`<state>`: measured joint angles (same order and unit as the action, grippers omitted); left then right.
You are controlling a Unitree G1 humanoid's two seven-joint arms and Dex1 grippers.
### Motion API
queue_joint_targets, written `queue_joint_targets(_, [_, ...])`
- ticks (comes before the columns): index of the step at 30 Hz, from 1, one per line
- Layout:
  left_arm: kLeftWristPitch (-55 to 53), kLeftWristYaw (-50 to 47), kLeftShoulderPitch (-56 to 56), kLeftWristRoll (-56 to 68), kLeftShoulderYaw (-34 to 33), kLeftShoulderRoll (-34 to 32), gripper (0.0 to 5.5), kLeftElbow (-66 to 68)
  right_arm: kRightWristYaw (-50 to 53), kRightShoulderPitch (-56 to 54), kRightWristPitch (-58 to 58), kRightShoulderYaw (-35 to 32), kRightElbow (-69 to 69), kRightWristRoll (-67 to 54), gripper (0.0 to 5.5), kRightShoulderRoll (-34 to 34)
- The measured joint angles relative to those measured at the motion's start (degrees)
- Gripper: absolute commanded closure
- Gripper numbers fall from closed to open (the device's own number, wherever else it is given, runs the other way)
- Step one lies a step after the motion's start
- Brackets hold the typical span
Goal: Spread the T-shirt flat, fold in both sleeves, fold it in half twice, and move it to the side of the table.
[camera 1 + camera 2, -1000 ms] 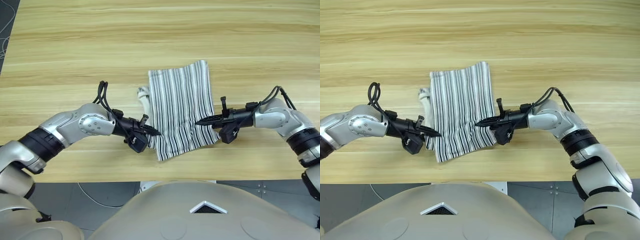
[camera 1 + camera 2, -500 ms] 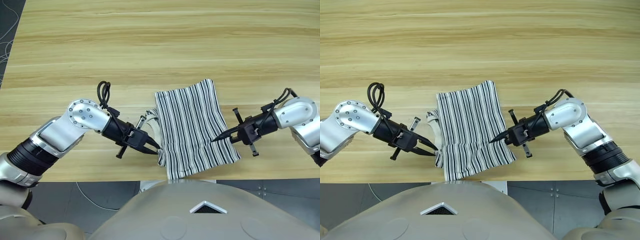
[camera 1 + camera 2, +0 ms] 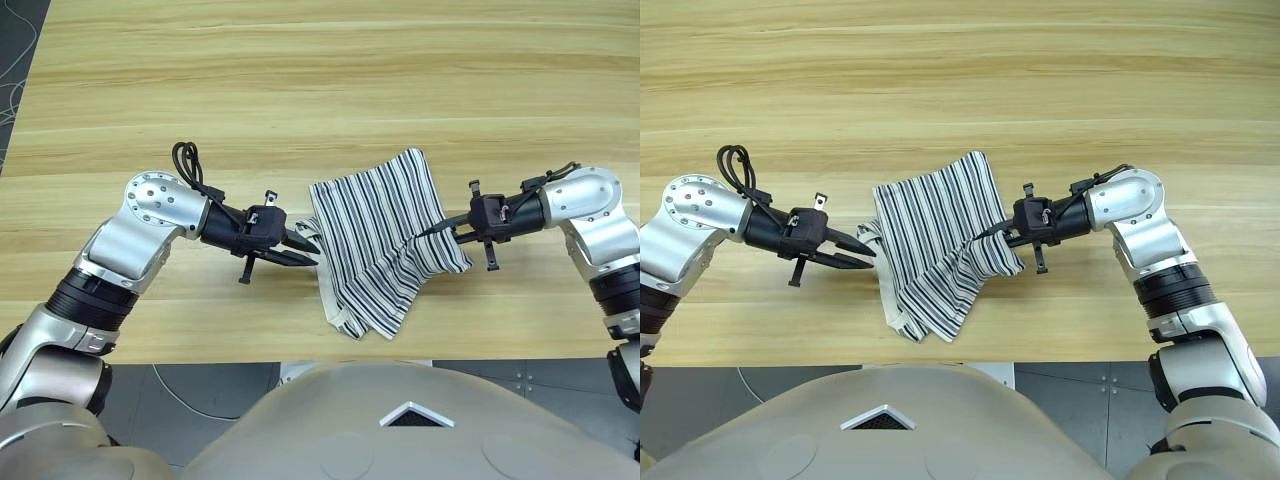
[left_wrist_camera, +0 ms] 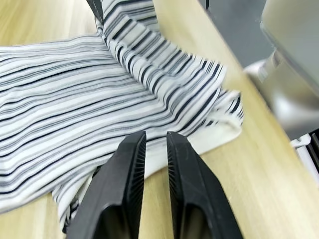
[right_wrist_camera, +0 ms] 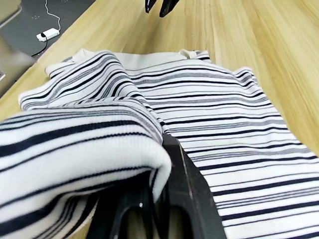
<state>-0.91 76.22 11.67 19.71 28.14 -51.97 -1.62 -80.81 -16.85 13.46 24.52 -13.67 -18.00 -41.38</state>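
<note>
REMOTE FOLDING RIG: My right claw [image 3: 440, 228] is clamped on one edge of the striped T-shirt [image 3: 375, 240], with a fold of cloth draped over its fingers and raised off the wood; my left claw [image 3: 300, 250] sits with its fingers a narrow gap apart and nothing between them, the shirt's pale edge just beyond its tips; the garment lies bunched between the two claws, a loose corner sagging away from the right claw toward the near rim of the tabletop [image 3: 300, 80]. I judge the danger plain: with one side alone gripped, any pull could drag the folds open or tip that corner over the rim; a weak bite would drop the cloth in a heap. The tabletop is pale, streaked wood; past its rim lies grey floor [image 5: 30, 20] with a white cable [image 5: 47, 34].
</note>
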Motion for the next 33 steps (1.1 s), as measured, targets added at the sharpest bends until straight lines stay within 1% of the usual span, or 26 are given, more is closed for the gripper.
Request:
queue_joint_targets(5, [3.18,-2.24,-3.80,-6.31,-0.16,2.40,3.83,-1.29,-0.92,0.09,0.07,-1.30,-0.03,0.99,5.40,0.64])
queue_joint_targets(7, [9.77,-5.21,-5.33,-11.73,-0.62,3.16,3.52,-1.53,-0.96,0.14,0.06,-1.59,-0.07,1.09,5.40,0.94])
queue_joint_targets(11, [21.12,-8.78,-7.77,-18.31,-0.98,4.09,2.90,-3.54,-0.97,0.41,0.06,-1.96,-0.10,1.72,5.40,1.51])
queue_joint_targets(12, [22.51,-9.45,-8.60,-19.34,-1.15,4.07,2.74,-4.18,-0.97,0.55,0.06,-2.03,-0.09,1.99,5.40,1.65])
queue_joint_targets(13, [23.44,-9.78,-9.64,-20.16,-1.30,3.86,2.59,-4.85,-0.97,0.73,0.06,-2.11,-0.05,2.02,5.40,1.77])
queue_joint_targets(14, [23.99,-10.16,-10.89,-20.63,-1.55,3.20,2.29,-6.01,-0.97,0.81,0.06,-2.23,0.01,2.07,5.40,1.87])
queue_joint_targets(17, [24.16,-10.48,-14.67,-21.21,-3.00,1.06,1.71,-9.18,-0.99,0.99,0.05,-2.98,0.22,2.22,5.40,1.97])
queue_joint_targets(18, [24.17,-10.75,-16.40,-21.29,-3.78,-0.28,1.67,-10.88,-0.99,1.04,0.05,-3.06,0.27,2.42,5.40,2.02])
queue_joint_targets(19, [24.07,-10.88,-17.74,-21.36,-4.49,-1.26,1.44,-11.81,-0.99,1.06,0.05,-3.11,0.34,2.66,5.40,2.06])
queue_joint_targets(23, [23.92,-11.54,-23.38,-22.21,-7.08,-5.10,1.44,-16.79,-0.99,1.26,0.03,-3.19,0.69,3.25,5.40,2.24])
queue_joint_targets(26, [23.99,-11.92,-26.01,-22.15,-7.82,-5.76,1.44,-18.76,-0.99,1.35,0.03,-3.18,0.72,3.95,5.40,2.40])
queue_joint_targets(29, [26.21,-14.47,-26.98,-22.35,-7.80,-3.47,1.44,-18.78,-0.99,1.36,0.04,-3.18,0.72,4.39,5.40,2.58])
queue_joint_targets(33, [29.60,-17.20,-26.06,-24.16,-6.42,0.82,1.44,-15.17,-0.99,1.39,0.05,-3.18,0.72,4.60,5.40,2.81])
